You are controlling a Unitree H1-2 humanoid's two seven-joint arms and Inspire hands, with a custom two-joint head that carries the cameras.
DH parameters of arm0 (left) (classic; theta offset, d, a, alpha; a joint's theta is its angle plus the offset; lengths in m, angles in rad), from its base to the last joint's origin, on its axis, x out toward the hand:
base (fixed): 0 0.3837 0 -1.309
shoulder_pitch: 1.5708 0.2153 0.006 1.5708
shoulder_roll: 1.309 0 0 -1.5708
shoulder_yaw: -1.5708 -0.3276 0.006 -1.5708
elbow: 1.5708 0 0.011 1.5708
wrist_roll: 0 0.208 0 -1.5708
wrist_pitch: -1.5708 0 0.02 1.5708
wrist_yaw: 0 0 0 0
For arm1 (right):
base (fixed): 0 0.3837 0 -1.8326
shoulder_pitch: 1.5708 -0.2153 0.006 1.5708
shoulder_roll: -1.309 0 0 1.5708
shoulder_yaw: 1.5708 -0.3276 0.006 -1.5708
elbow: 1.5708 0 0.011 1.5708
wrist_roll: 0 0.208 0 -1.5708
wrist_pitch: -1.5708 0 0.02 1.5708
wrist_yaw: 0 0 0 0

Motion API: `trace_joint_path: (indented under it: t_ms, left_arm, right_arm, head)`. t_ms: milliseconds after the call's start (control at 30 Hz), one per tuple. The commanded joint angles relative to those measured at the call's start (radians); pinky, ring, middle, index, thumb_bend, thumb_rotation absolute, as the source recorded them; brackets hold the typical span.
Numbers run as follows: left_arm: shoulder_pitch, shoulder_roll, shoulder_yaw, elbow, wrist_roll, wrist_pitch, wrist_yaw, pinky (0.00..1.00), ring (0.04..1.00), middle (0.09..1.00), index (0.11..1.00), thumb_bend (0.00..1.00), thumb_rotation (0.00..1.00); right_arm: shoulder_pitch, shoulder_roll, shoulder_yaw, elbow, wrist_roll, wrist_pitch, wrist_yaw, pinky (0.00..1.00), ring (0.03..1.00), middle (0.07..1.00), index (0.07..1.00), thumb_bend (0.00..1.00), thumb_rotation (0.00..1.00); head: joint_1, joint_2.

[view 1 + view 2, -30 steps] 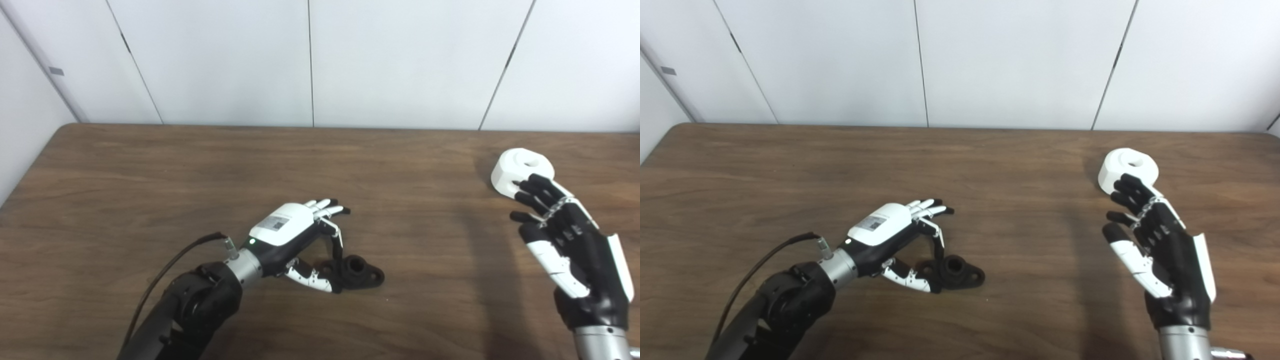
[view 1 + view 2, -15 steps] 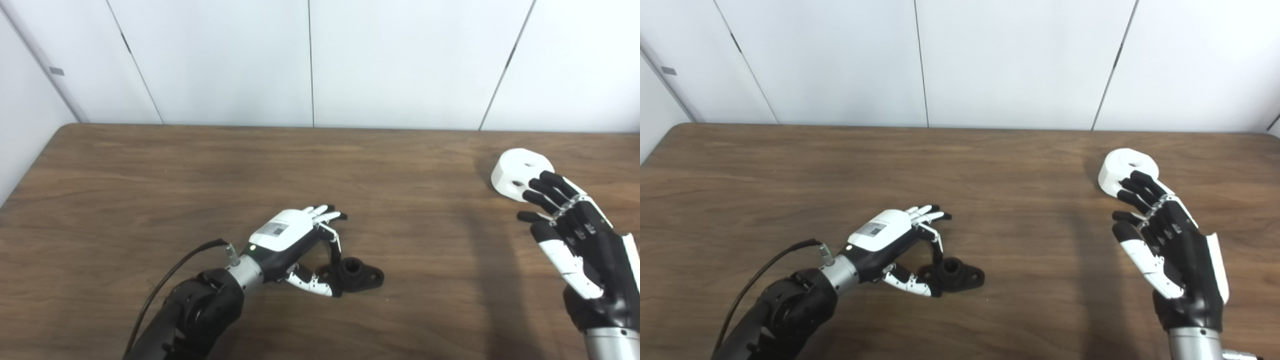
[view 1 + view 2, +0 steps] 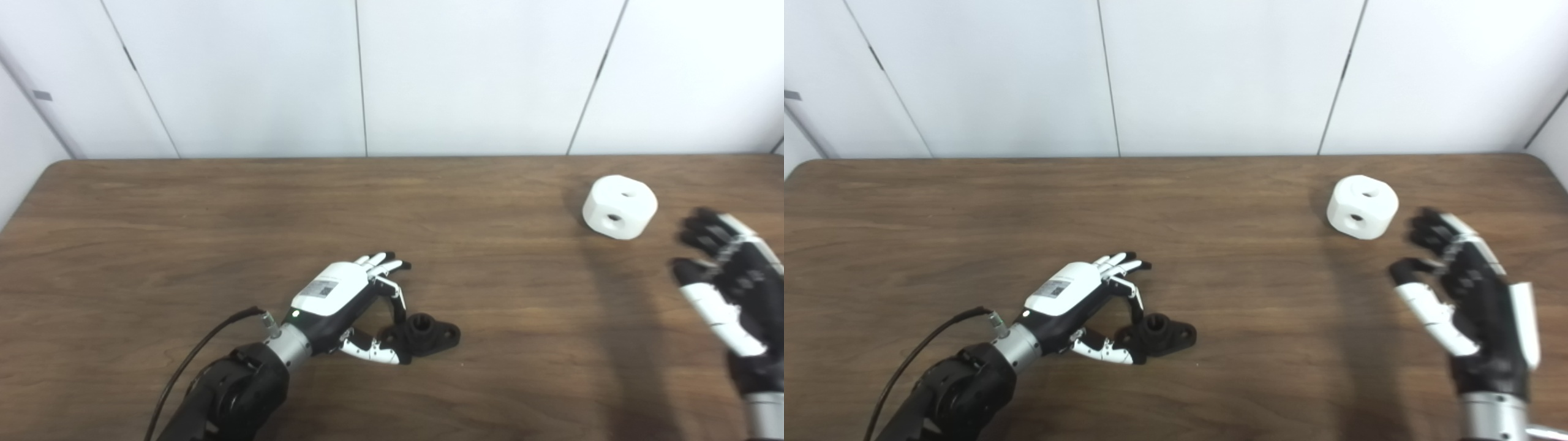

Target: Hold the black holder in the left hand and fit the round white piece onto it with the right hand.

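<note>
Since earlier, right hand backed off, fingers spread; round white piece sits upper right, rigid, smooth: grip its sides. Left hand pinches black holder at lower centre

My table and the wall behind it.
Dark wood-grain table before me, meeting a white panelled wall with thin dark seams.
</note>
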Motion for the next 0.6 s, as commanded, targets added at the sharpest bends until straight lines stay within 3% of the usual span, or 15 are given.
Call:
trace_joint_path:
  t_ms: [0, 133, 200, 267, 367, 567]
  left_arm:
    - [-0.008, 0.001, -0.016, 0.032, 0.024, -0.036, 0.022, 1.0, 1.0, 0.933, 0.482, 0.52, 0.05]
    - [-0.008, 0.006, -0.016, 0.071, 0.018, -0.072, 0.056, 1.0, 1.0, 0.925, 0.482, 0.52, 0.05]
    - [-0.009, 0.009, -0.014, 0.075, 0.013, -0.064, 0.045, 1.0, 1.0, 0.934, 0.482, 0.52, 0.05]
    - [-0.01, 0.011, -0.011, 0.077, 0.009, -0.056, 0.037, 1.0, 1.0, 0.943, 0.482, 0.52, 0.05]
    - [-0.009, 0.017, -0.012, 0.093, 0.01, -0.08, 0.059, 1.0, 1.0, 0.941, 0.482, 0.52, 0.05]
    - [-0.011, 0.027, -0.012, 0.099, 0.018, -0.09, 0.063, 1.0, 1.0, 0.939, 0.482, 0.51, 0.05]
  right_arm:
    - [-0.065, -0.082, -0.023, -0.047, -0.064, 0.064, 0.015, 0.63, 0.828, 0.871, 0.872, 0.51, 0.57]
    - [-0.139, -0.189, -0.034, -0.02, -0.18, 0.158, 0.053, 0.69, 0.861, 0.909, 0.891, 0.57, 0.53]
    - [-0.18, -0.203, -0.054, 0.009, -0.287, 0.166, 0.098, 0.69, 0.875, 0.921, 0.896, 0.63, 0.54]
    - [-0.22, -0.224, -0.063, 0.049, -0.388, 0.166, 0.132, 0.65, 0.876, 0.921, 0.891, 0.78, 0.6]
    - [-0.276, -0.266, -0.071, 0.095, -0.466, 0.166, 0.183, 0.66, 0.92, 0.959, 0.898, 0.85, 0.6]
    - [-0.357, -0.326, -0.065, 0.181, -0.545, 0.166, 0.266, 0.45, 0.888, 0.966, 0.874, 0.95, 0.57]
  head:
    - [-0.013, -0.01]
    - [-0.037, -0.051]
    - [-0.04, -0.07]
    - [-0.054, -0.084]
    - [-0.068, -0.097]
    - [-0.081, -0.107]
